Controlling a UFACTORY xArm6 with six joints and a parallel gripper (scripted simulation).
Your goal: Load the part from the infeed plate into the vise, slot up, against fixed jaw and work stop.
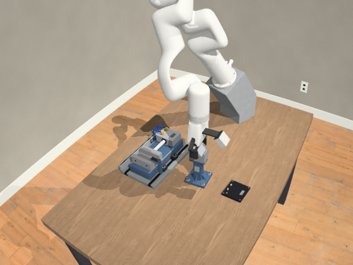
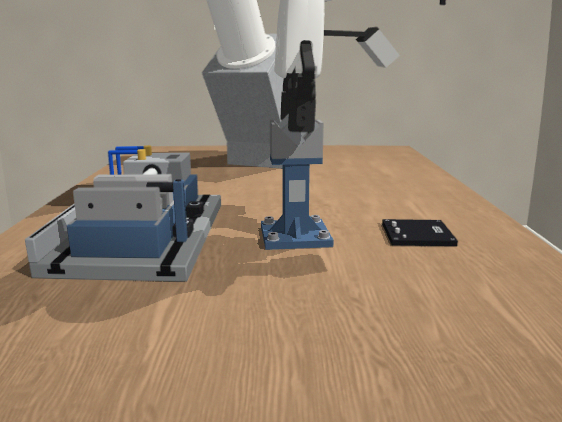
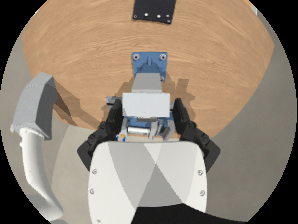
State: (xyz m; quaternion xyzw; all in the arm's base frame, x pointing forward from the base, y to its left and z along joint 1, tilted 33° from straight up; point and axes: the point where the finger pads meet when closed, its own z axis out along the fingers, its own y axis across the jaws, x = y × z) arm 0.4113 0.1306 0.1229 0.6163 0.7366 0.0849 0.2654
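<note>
Gripper (image 3: 147, 112) fingers stand wide apart and hold nothing; they straddle the head of the V-block (image 2: 296, 200), one finger on each side of it.

Between them, in the wrist view, sits a pale block (image 3: 147, 104); I take this to be the part, lying in the V-block's groove, since the infeed plate (image 2: 420, 232) shows only small pins and no block. So the part lies directly below the hand, between the fingers; its long side appears to run across the wrist picture, from one finger toward the other, though I cannot tell the slot's facing.

The vise (image 1: 147, 169) lies just beside the V-block on the far side from the infeed plate; from the V-block the part would have to travel that way.

Only the wrist view shows the pale block between the fingers. In the exterior view the black gripper (image 2: 300, 107) hangs upright over the groove and hides what lies in it. In the top view the gripper (image 1: 194, 151) is too small and too shaded by the arm to show a block.

My judgement: this is a re-grip, and closing squarely on the block is what matters next.
</note>
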